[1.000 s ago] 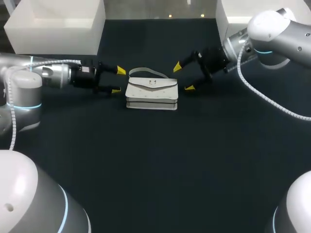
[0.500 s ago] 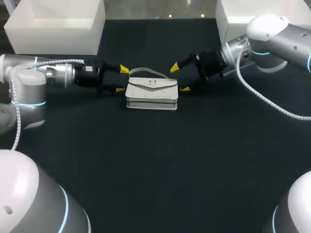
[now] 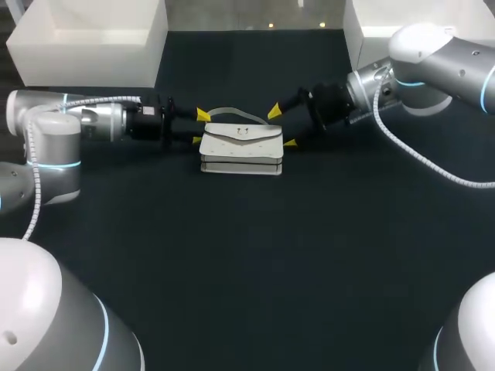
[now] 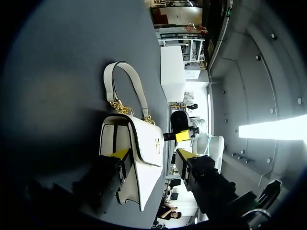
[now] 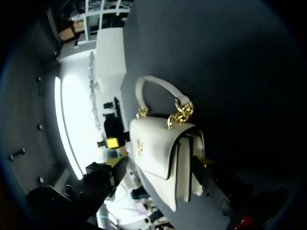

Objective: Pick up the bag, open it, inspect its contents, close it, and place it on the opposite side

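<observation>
Head view: the white leather-look flap handbag [image 3: 241,148] lies on its back on the dark matte table [image 3: 247,263]. Its flap is closed and faces the camera, and its curved white carry handle [image 3: 232,113] lies back behind it. The left gripper [image 3: 199,127] is at the handbag's left end with its fingers apart, one yellow tip by the back corner and one partway along that end. The right gripper [image 3: 282,127] mirrors this at the handbag's right end, also spread. Neither looks clamped on. Coming in at both ends reads as a two-sided pickup: holding each end should keep a wide, soft handbag level and leave the flap free for opening

Left wrist view: the handbag's folded end panel sits between this gripper's spread fingers. One tip is against or just off the panel; I cannot tell which. The other finger stands clear on the flap side. One of the other arm's yellow tips shows past the handbag's far end

Right wrist view: the gold chain links [image 5: 180,112] join the handle to the handbag. This gripper's parted fingers straddle the near end without pinching it. The lift looks not yet begun, and the handbag rests on the table
</observation>
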Controlling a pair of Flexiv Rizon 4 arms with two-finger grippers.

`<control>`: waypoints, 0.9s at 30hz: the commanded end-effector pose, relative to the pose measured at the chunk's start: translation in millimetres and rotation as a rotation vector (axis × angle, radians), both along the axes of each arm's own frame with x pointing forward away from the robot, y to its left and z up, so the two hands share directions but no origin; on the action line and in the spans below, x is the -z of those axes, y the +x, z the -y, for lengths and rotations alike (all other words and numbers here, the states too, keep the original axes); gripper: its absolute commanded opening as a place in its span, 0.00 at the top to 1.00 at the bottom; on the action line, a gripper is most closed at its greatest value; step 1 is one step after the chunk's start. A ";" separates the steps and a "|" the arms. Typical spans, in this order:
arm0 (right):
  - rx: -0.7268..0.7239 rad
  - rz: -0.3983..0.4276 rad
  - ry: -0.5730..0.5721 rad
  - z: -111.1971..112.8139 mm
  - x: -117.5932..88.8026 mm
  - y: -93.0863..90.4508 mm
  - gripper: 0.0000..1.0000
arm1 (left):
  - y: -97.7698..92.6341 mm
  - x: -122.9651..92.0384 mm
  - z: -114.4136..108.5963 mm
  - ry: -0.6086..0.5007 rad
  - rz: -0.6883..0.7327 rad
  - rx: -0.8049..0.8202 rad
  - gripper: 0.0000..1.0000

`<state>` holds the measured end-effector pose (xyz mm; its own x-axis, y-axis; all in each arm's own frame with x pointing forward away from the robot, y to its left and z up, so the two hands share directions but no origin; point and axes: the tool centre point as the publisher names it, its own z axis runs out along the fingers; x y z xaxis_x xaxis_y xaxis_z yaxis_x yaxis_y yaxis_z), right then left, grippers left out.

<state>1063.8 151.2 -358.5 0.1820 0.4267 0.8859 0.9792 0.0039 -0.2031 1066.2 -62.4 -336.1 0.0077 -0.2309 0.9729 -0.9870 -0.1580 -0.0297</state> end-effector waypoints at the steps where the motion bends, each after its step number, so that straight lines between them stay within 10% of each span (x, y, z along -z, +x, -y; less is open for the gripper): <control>1: -0.017 -0.003 0.009 -2.6 0.2 5.3 0.24 | 2.8 4.4 0.7 -0.013 0.001 0.004 0.44; 27: 0.005 -0.024 0.079 -6.8 -2.6 -3.3 0.54 | -0.8 11.1 0.3 -0.023 0.000 -0.003 0.64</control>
